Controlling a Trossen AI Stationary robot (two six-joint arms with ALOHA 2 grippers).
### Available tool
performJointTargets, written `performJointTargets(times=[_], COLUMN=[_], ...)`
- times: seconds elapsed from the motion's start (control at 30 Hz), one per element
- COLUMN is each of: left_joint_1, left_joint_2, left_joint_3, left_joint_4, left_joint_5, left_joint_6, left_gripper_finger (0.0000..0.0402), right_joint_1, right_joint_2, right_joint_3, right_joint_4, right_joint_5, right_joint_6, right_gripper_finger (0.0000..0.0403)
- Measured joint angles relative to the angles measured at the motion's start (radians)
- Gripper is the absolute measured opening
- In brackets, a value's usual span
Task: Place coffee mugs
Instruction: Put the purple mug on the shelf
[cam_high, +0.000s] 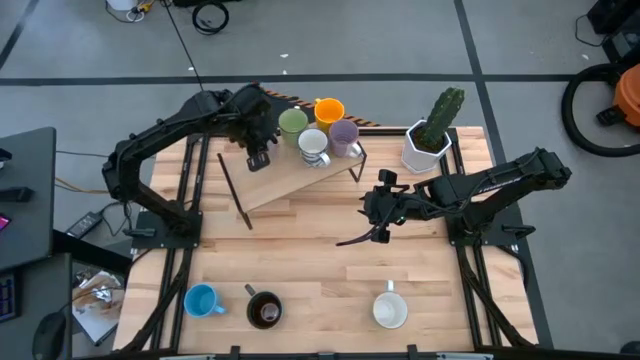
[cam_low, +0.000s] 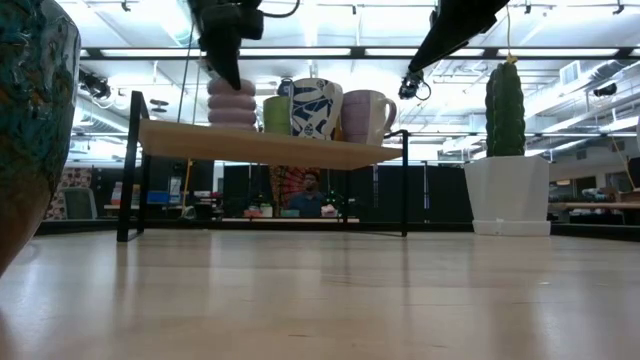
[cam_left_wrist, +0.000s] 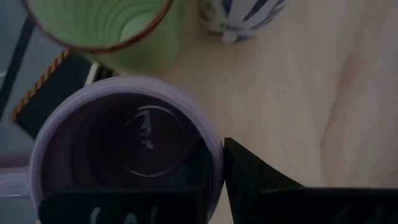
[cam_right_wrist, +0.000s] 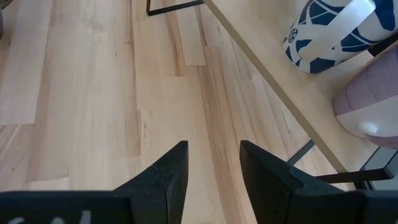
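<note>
Left gripper closed on rim of lilac mug, one finger inside the wall, one outside, at rear-left end of raised wooden shelf. Mug base on or just above the board; cannot tell which from low view.

Risks, as judged:
- Thin pinch on glazed ceramic rim: likely slip or tilt if lifted or twisted.
- Green mug just beside the held one; sideways nudge on release could knock it.
- Held mug near shelf's back edge; push outward could drop it.
- Shelf on slim black legs; hard downward press could rock the row.

Right gripper open, empty, hovering over bare table, right of shelf, near cactus pot.

Materials:
- Mugs small, glossy, handled. On shelf: green, orange mug, white-and-blue patterned mug, second lilac mug.
- At front of table: blue mug, dark brown mug, white mug.
- Table pale planked wood, matte.
- Pot white, faceted.
</note>
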Motion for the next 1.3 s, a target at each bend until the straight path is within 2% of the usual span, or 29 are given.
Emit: performJointTargets(times=[0.1, 0.97, 1.3], left_joint_1=[0.018, 0.047, 0.096], left_joint_2=[0.005, 0.032, 0.057], left_joint_3=[0.001, 0.0, 0.003], left_joint_4=[0.01, 0.01, 0.011], left_joint_5=[0.04, 0.097, 0.139], left_joint_6=[-0.001, 0.012, 0.045], left_gripper_finger=[0.0034, 0.0034, 0.0034], right_joint_1=[0.0, 0.005, 0.005], right_joint_2=[0.0, 0.0, 0.0], right_joint_3=[0.0, 0.0, 0.0], right_joint_4=[0.0, 0.005, 0.008], right_joint_5=[0.0, 0.0, -0.001], right_joint_6=[0.0, 0.0, -0.001], right_gripper_finger=[0.0151, 0.0151, 0.0151])
